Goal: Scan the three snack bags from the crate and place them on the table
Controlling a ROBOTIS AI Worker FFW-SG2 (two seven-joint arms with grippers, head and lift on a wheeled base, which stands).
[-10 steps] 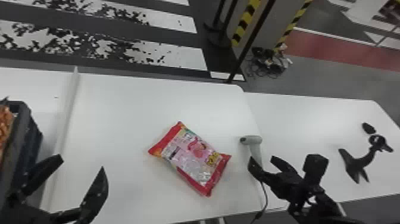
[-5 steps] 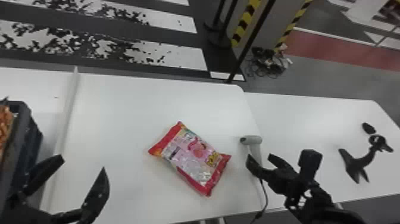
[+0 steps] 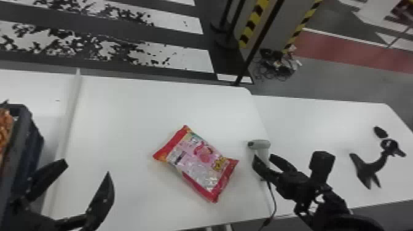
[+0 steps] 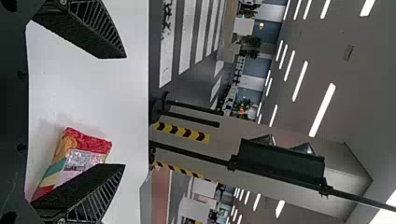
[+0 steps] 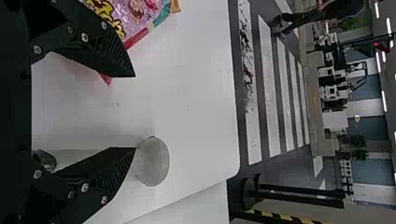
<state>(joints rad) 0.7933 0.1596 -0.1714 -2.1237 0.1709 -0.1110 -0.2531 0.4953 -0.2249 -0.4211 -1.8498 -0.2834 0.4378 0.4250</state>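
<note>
Bag (image 3: pixel 196 161) seemed light, soft, crushable; its red end (image 3: pixel 172 142) suited gripping. Left gripper (image 3: pixel 87 167) and right gripper (image 3: pixel 263 156) stood spread.

From where I'm standing, there's a grey pillar (image 3: pixel 282 27) edged in yellow-and-black stripes, with tangled cables (image 3: pixel 278 67) at its foot and a white table (image 3: pixel 153 98) on the near side of it. Left of the pillar runs dark floor with worn white bands (image 3: pixel 175 58), right of it a red strip (image 3: pixel 347 50); beyond it stand leafy plants (image 4: pixel 244 107), and long lights (image 4: pixel 322 109) glow overhead.
</note>
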